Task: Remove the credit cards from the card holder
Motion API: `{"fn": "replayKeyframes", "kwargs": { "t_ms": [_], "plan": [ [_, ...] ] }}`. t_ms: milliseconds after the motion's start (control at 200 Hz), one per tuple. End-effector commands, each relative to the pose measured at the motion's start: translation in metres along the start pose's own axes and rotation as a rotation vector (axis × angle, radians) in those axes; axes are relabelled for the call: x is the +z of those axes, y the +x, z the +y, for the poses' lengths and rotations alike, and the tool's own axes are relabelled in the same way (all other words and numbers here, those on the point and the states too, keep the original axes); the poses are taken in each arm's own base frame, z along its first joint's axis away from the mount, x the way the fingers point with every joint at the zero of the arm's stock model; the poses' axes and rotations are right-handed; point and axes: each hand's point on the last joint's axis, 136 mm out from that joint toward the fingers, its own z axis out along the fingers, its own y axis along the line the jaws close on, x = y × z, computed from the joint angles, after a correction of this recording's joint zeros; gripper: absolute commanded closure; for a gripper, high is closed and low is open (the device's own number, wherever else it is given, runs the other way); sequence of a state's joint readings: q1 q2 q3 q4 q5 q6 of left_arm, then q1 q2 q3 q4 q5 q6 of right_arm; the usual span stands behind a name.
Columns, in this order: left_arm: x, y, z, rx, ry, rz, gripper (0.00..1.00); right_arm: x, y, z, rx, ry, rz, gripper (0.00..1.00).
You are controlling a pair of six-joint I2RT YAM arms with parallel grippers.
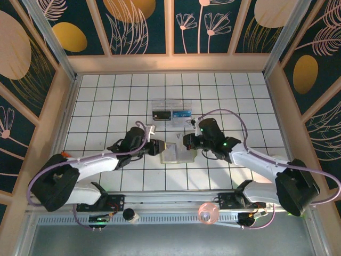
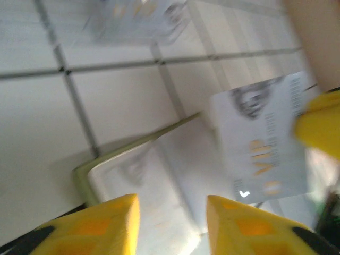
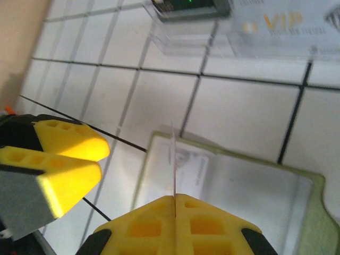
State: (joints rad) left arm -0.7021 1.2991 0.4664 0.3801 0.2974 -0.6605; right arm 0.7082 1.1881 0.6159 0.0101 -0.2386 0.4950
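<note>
The white-and-black left arm (image 1: 93,164) and right arm (image 1: 261,161) extend inward, wrists lowered toward each other. The yellow-fingered left gripper (image 2: 172,215) stands parted. The yellow-fingered right gripper (image 3: 175,201) is clamped on a thin white card (image 3: 173,159).

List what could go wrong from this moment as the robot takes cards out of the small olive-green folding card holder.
1. The right gripper pinches the thin silver-grey plastic VIP card only near one edge, so it may slip or twist out.
2. The left gripper hangs open over the olive-green card holder without pinning it, so the holder may shift or lift.
3. The two grippers are close together and may collide.
</note>
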Motion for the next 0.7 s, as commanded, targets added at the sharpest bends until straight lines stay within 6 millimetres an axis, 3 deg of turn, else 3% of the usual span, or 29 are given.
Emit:
{"fn": "replayKeyframes", "kwargs": {
  "t_ms": [0, 205, 550, 691],
  "plan": [
    [-0.015, -0.023, -0.044, 0.035, 0.224, -0.089, 0.55, -0.012, -0.023, 0.022, -0.056, -0.105, -0.113, 1.0],
    [-0.038, -0.039, -0.08, 0.026, 0.46, -0.17, 0.53, -0.037, -0.046, 0.055, -0.073, -0.264, -0.26, 1.0],
    [-0.056, -0.048, -0.1, 0.046, 0.568, -0.229, 0.48, -0.066, -0.056, 0.088, -0.065, -0.472, -0.344, 1.0],
    [-0.062, -0.05, -0.107, 0.057, 0.603, -0.241, 0.56, -0.068, -0.054, 0.094, -0.059, -0.519, -0.339, 1.0]
  ]
}}
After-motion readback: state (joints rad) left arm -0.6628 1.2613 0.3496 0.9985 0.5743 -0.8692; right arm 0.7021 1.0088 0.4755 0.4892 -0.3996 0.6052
